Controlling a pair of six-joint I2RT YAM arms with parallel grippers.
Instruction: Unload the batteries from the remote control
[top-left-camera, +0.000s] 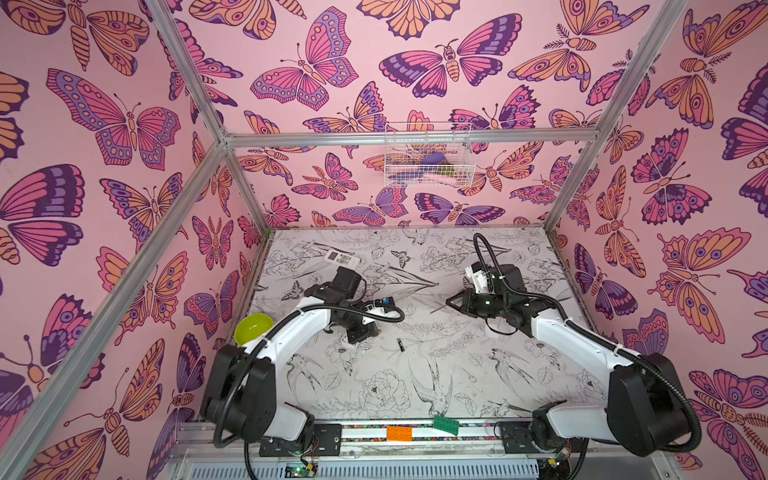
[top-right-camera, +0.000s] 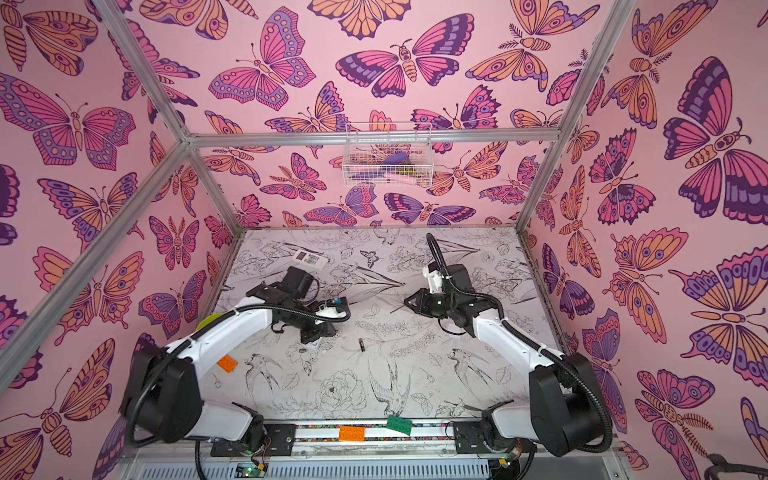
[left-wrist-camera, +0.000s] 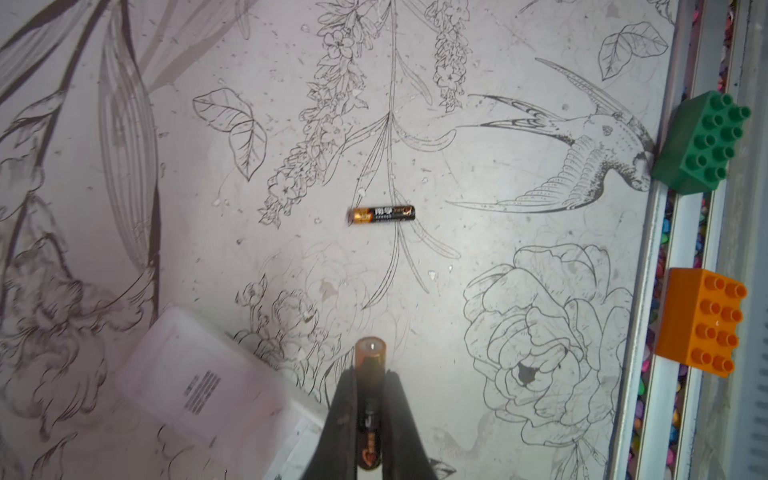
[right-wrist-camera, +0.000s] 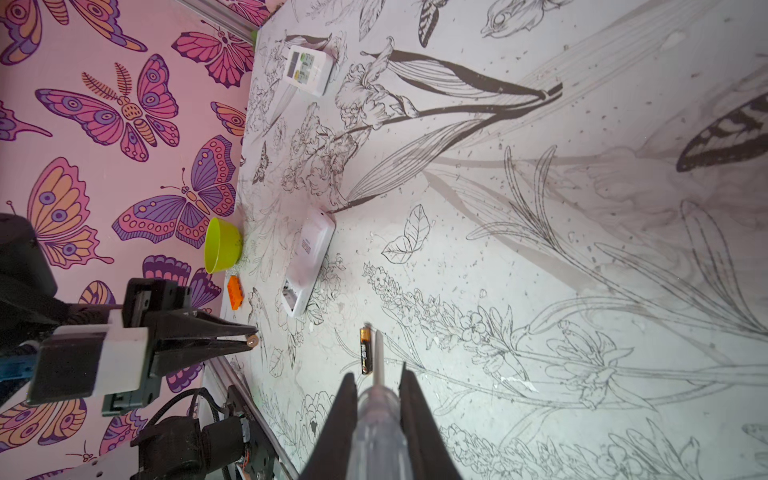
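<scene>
1 battery (left-wrist-camera: 370, 357) pinched between the left jaws

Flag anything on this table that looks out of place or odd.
One battery lies loose mid-table, well apart from the green bowl. One remote lies face down with its battery bay open. The green brick sits skewed at the front rail. Nothing looks spilled or broken.

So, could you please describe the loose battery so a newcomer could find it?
Look at the flower-printed table, near its middle. Beside the face-down white remote lies the loose battery, a small black cylinder with a gold end. Unlike the held battery in the left end effector, it lies free.
</scene>
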